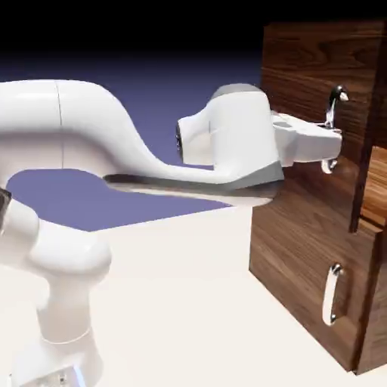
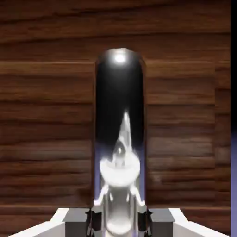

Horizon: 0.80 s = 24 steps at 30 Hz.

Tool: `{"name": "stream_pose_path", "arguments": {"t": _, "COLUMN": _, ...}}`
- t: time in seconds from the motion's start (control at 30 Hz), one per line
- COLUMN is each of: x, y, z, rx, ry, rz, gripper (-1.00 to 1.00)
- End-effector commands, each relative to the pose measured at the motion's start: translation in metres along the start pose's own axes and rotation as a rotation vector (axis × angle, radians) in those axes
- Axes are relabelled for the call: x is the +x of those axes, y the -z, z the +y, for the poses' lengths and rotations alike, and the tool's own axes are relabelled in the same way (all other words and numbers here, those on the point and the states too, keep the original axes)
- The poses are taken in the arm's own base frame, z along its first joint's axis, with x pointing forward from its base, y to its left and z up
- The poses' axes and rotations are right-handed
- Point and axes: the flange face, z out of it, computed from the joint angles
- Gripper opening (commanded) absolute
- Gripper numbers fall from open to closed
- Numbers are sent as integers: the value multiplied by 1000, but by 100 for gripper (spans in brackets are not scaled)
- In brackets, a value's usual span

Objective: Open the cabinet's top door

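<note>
Top door point(image 1: 317, 68) handle point(image 1: 332, 113) between tool point(image 1: 329, 137) fingers, tool clamped on handle, cabinet point(image 1: 302, 249) right of arm

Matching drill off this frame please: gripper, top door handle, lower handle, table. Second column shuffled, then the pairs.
1 gripper
2 top door handle
3 lower handle
4 table

A pale, bare surface
B shut on the top door handle
C untouched, low on the cabinet front
D silver bar, clamped between the fingertips

Pairs: 1-B, 2-D, 3-C, 4-A
</note>
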Motion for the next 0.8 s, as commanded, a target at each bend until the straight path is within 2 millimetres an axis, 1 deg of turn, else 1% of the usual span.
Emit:
{"name": "stream_pose_path", "arguments": {"t": 0.0, "x": -2, "y": 6, "z": -1, "rx": -10, "ry": 0, "rz": 10, "gripper": -100}}
{"name": "stream_pose_path", "arguments": {"t": 0.33, "x": -20, "y": 60, "z": -19, "rx": -110, "ry": -1, "rz": 110, "gripper": -100}}
{"name": "stream_pose_path", "arguments": {"t": 0.63, "x": -45, "y": 114, "z": -45, "rx": -218, "ry": -1, "rz": 218, "gripper": -100}}
{"name": "stream_pose_path", "arguments": {"t": 0.77, "x": -57, "y": 134, "z": -56, "rx": -262, "ry": -1, "rz": 261, "gripper": -100}}
